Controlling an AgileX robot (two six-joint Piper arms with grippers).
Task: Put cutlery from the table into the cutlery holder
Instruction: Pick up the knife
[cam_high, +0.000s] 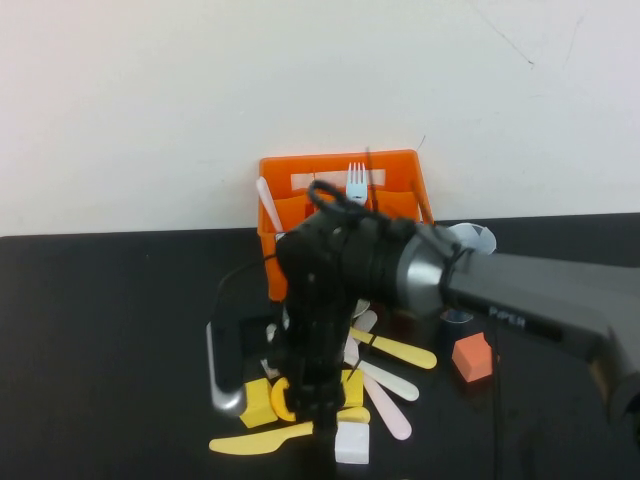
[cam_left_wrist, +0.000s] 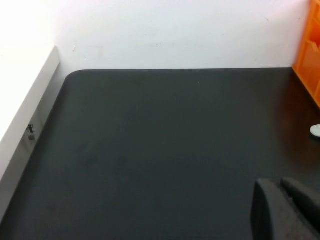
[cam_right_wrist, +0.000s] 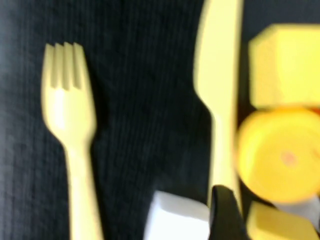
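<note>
Nearest to us, well out in front of the cutlery holder (cam_high: 340, 205), a yellow knife (cam_high: 262, 440) is lying flat on the black worktop (cam_high: 100, 340), with a white cube (cam_high: 352, 445) sitting just beside its handle end. The right hand (cam_high: 312, 408) is hanging low right over that spot, at the end of the right arm (cam_high: 520, 300), which is reaching in across the pile from the holder's right. Whether that hand is spread or pressed together, I cannot tell. Its wrist camera is showing the knife (cam_right_wrist: 220, 75) up close, a yellow fork (cam_right_wrist: 70, 125) lying alongside it but apart, and a yellow ball (cam_right_wrist: 280, 155) touching the knife's handle between two yellow cubes (cam_right_wrist: 285, 65).

A little closer to the holder, a pink spoon (cam_high: 390, 412), a cream piece (cam_high: 392, 382) and a yellow-handled piece (cam_high: 400, 352) are fanning out from under the arm. An orange cube (cam_high: 472, 358) is sitting near them, off toward the holder's right.

The holder itself is standing at the back of the worktop against the wall, with a pale fork (cam_high: 356, 182) standing tines-up inside and a white handle (cam_high: 267, 203) leaning at its left end. A blue cup (cam_high: 474, 238) is peeking out just beside the holder's right corner.

The left hand (cam_left_wrist: 284, 212) is hovering over bare worktop, well apart from the holder; it is shut, with nothing in it.
</note>
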